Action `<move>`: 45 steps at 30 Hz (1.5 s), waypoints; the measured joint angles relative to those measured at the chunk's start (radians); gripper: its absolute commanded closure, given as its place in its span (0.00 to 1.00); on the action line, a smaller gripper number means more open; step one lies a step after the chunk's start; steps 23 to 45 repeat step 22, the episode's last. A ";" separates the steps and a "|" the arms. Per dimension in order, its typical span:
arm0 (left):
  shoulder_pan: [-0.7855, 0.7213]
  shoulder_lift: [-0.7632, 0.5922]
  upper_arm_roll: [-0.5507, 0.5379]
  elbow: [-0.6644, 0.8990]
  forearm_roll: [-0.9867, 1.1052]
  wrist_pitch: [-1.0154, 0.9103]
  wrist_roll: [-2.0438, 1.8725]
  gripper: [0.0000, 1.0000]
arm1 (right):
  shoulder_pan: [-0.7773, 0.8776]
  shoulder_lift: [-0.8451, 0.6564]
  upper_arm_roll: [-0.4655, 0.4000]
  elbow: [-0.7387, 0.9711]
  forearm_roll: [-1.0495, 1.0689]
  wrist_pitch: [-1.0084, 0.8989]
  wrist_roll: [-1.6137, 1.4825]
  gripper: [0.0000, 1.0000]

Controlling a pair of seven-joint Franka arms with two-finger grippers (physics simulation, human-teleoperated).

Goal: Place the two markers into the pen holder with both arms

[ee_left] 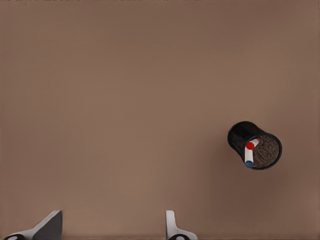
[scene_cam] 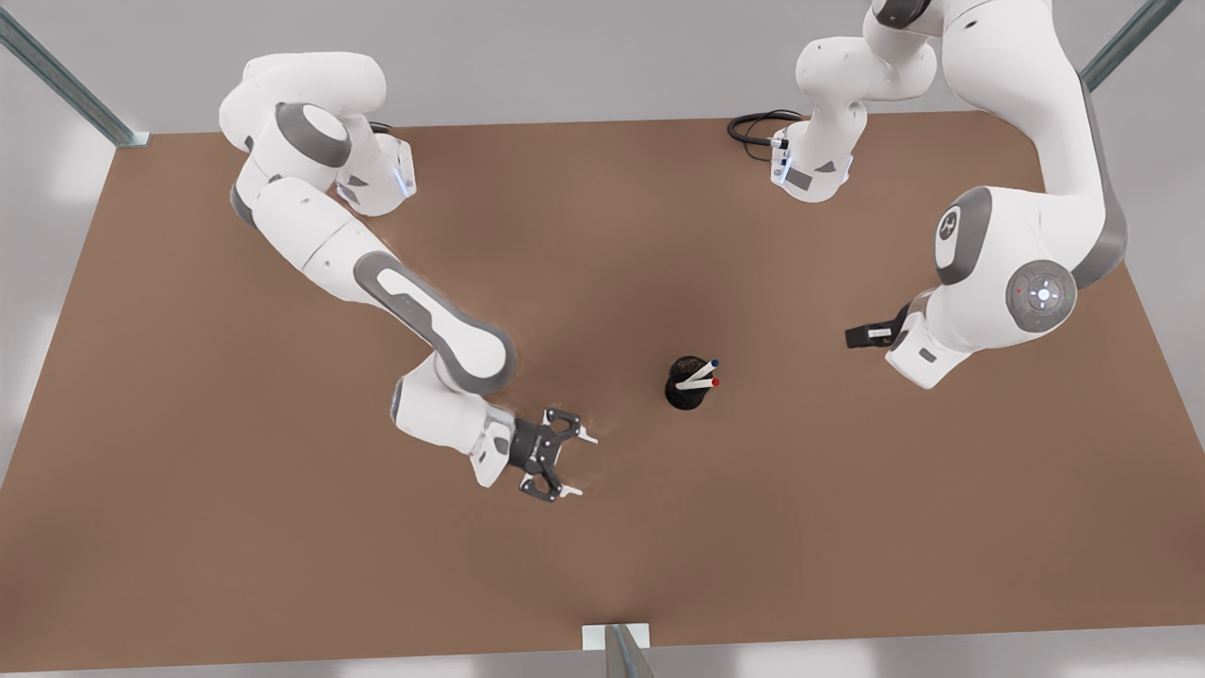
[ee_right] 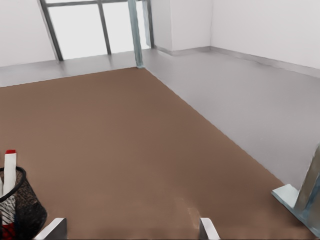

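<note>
Already both markers stand in the pen holder [scene_cam: 680, 397] near mid-table [scene_cam: 282, 471], leaning toward the front view's right: red marker [scene_cam: 704, 383] just beside blue marker [scene_cam: 704, 370], tips above the rim. Right gripper [scene_cam: 584, 464], on the arm at the front view's left, sits low over the table near the holder, apart from it, jaws wide and empty; its wrist view has the mesh cup [ee_right: 25, 210] close by. Left gripper [ee_left: 112, 220], on the arm at the front view's right, hangs well apart from the holder [ee_left: 240, 135], jaws wide, empty.
</note>
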 measured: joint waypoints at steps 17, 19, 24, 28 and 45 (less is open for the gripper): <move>-0.003 -0.001 -0.003 0.014 -0.026 -0.058 0.028 0.00 | 0.032 -0.817 -0.585 -0.086 -0.751 -1.307 1.121 0.00; -0.003 0.000 -0.003 0.013 -0.026 -0.060 0.029 0.00 | 0.031 -0.829 -0.586 -0.098 -0.752 -1.331 1.196 0.00; -0.004 0.001 -0.003 0.013 -0.027 -0.062 0.032 0.00 | 0.030 -0.839 -0.586 -0.109 -0.753 -1.355 1.293 0.00; -0.004 0.001 -0.003 0.013 -0.027 -0.062 0.032 0.00 | 0.030 -0.839 -0.586 -0.109 -0.753 -1.355 1.293 0.00; -0.004 0.001 -0.003 0.013 -0.027 -0.062 0.032 0.00 | 0.030 -0.839 -0.586 -0.109 -0.753 -1.355 1.293 0.00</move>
